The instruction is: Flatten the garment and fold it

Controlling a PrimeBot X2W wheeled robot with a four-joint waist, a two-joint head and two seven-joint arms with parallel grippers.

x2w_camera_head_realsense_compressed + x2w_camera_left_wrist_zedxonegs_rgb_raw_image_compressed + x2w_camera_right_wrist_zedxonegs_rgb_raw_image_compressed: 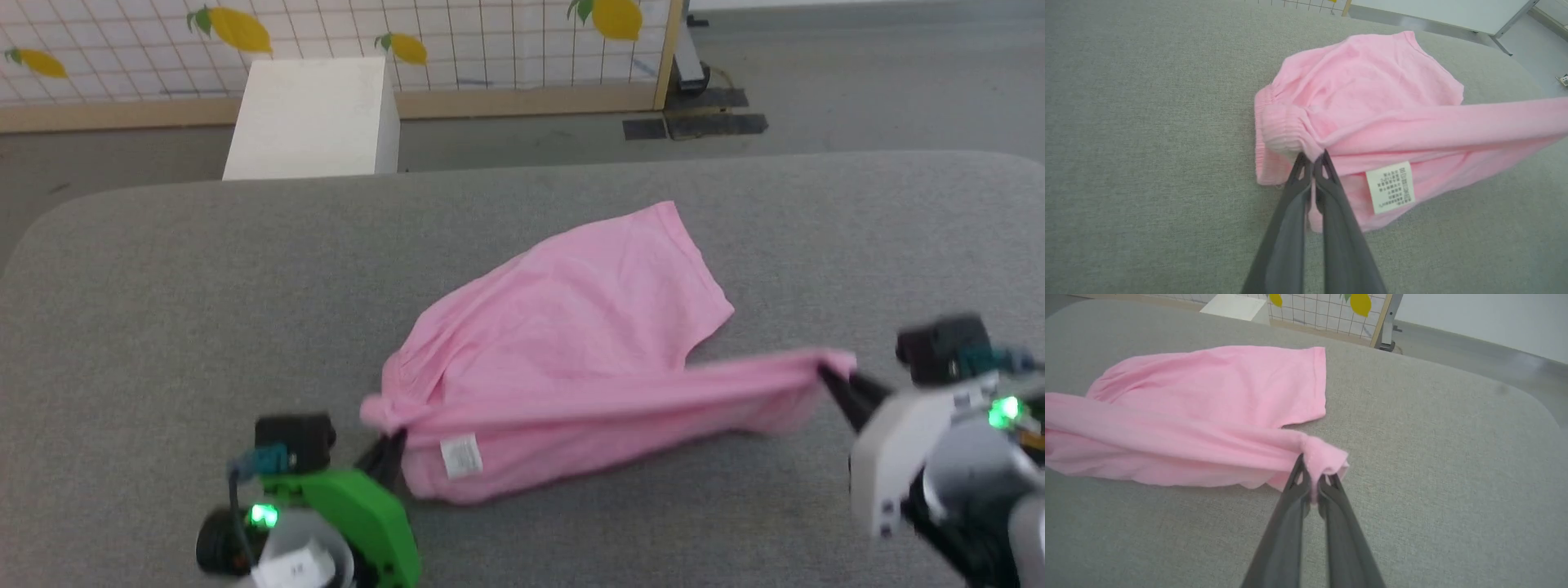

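Observation:
The light pink garment point(563, 327) lies crumpled on the grey padded table, one leg spread toward the far side. Its near edge is pulled into a taut band between my two grippers, raised a little off the surface. My left gripper point(392, 445) is shut on the garment's elastic waistband corner point(1286, 130), next to a white care label point(1390, 187). My right gripper point(829, 380) is shut on the other end, a bunched hem corner point(1323, 457). In the right wrist view the garment point(1216, 392) stretches away to the left.
The grey table point(163, 310) has free room on both sides of the garment and in front of it. Beyond its far edge stand a white box point(314, 118) and a grid panel with lemon prints point(490, 41) on the floor.

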